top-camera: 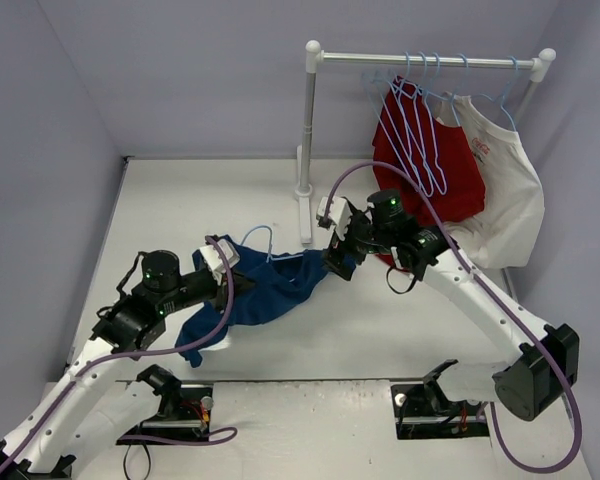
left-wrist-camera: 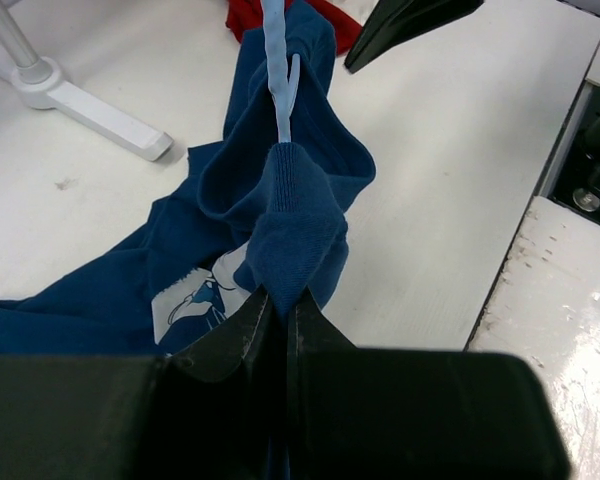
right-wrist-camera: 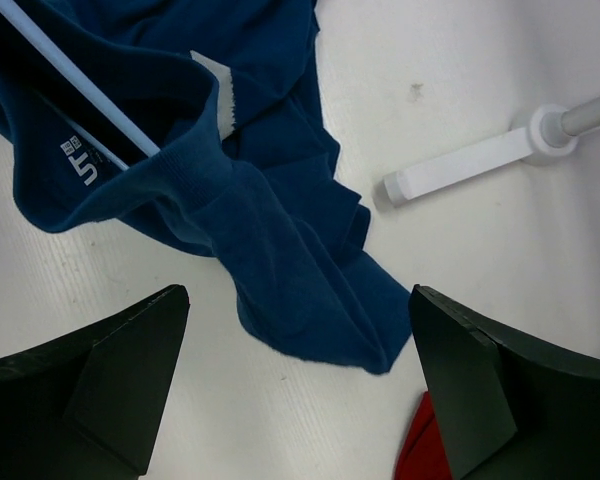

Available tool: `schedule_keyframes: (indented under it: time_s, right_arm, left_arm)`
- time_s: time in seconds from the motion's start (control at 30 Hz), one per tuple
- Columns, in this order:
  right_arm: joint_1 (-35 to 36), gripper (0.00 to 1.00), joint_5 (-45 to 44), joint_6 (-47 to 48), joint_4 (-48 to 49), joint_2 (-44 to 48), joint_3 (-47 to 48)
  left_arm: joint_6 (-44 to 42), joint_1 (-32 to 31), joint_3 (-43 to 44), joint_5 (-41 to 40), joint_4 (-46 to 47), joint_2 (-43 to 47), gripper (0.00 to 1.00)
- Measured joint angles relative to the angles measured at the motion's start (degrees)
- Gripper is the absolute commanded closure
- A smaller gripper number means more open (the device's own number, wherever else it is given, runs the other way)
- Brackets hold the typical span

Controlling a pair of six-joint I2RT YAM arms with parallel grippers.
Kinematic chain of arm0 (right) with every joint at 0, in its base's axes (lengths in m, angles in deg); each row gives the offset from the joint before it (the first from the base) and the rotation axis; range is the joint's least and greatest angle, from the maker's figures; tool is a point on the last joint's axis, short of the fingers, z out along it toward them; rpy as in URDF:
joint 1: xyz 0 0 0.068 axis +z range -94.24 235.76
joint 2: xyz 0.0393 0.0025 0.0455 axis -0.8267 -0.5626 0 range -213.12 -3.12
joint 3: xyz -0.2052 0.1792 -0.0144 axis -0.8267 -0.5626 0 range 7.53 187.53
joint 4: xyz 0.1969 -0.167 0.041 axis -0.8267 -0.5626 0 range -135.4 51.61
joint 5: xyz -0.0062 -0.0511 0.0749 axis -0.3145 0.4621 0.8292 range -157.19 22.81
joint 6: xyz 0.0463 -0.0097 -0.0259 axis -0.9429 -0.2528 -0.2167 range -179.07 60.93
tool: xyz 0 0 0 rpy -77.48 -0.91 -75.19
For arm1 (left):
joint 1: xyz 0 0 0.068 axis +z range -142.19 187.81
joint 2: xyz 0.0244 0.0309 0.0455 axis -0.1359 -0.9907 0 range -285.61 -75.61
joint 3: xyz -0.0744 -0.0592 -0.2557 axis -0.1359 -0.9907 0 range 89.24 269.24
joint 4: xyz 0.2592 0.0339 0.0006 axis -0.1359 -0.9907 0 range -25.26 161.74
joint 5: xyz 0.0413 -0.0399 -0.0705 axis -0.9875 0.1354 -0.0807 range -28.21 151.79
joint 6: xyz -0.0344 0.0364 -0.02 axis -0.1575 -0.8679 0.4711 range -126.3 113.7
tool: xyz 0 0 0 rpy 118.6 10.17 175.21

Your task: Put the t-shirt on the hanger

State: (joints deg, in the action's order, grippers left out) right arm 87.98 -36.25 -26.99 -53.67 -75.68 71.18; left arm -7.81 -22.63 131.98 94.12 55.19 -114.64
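Note:
The navy t-shirt (top-camera: 265, 290) hangs crumpled over the table between my arms. A light-blue hanger (top-camera: 260, 236) is inside it, with its hook sticking out at the far side. In the left wrist view, the hanger (left-wrist-camera: 278, 70) runs into the t-shirt's (left-wrist-camera: 270, 200) neck fold. My left gripper (left-wrist-camera: 280, 295) is shut on that fold and also shows in the top view (top-camera: 223, 262). My right gripper (right-wrist-camera: 298, 300) is open and empty, just above the t-shirt's (right-wrist-camera: 280, 260) right end. It also shows in the top view (top-camera: 340, 262). The hanger wire (right-wrist-camera: 80, 90) passes a pale label (right-wrist-camera: 223, 95).
A white rack (top-camera: 420, 60) stands at the back right with several light-blue hangers (top-camera: 420, 130), a red shirt (top-camera: 450, 160) and a white shirt (top-camera: 505, 190). Its post and foot (top-camera: 305, 190) stand just behind the t-shirt. The foot (right-wrist-camera: 460, 165) and red cloth (right-wrist-camera: 420, 450) lie near my right gripper.

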Motion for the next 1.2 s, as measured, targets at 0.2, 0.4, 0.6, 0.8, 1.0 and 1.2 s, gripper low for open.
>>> schedule_keyframes:
  time_s: [0.2,0.4,0.6,0.8,1.0,1.2]
  right_arm:
    - [1.45,0.21,0.90,1.72,0.00,-3.29,0.02]
    - [1.70,0.57,3.24,3.51,0.01,-4.15,0.02]
    - [1.70,0.80,7.53,4.92,0.01,-4.17,0.02]
    - [2.43,1.00,10.46,6.35,-1.30,-4.17,-0.07]
    - [2.77,1.00,11.95,6.36,-1.29,-3.44,-0.58]
    - [3.14,1.00,10.59,5.52,-1.52,3.03,-1.25]
  left_arm:
    - [-0.75,0.00,1.21,2.16,-1.09,-0.77,1.00]
    - [-2.63,0.00,3.70,3.98,-2.82,-2.19,1.00]
    - [-4.93,0.00,5.32,5.51,-5.25,-3.99,1.00]
    - [-6.91,0.26,6.64,3.91,-7.55,-4.56,1.00]
    - [-9.33,0.11,9.54,1.31,-10.99,-4.51,0.93]
    - [-10.97,-0.07,11.36,-5.30,-14.27,-1.80,0.81]
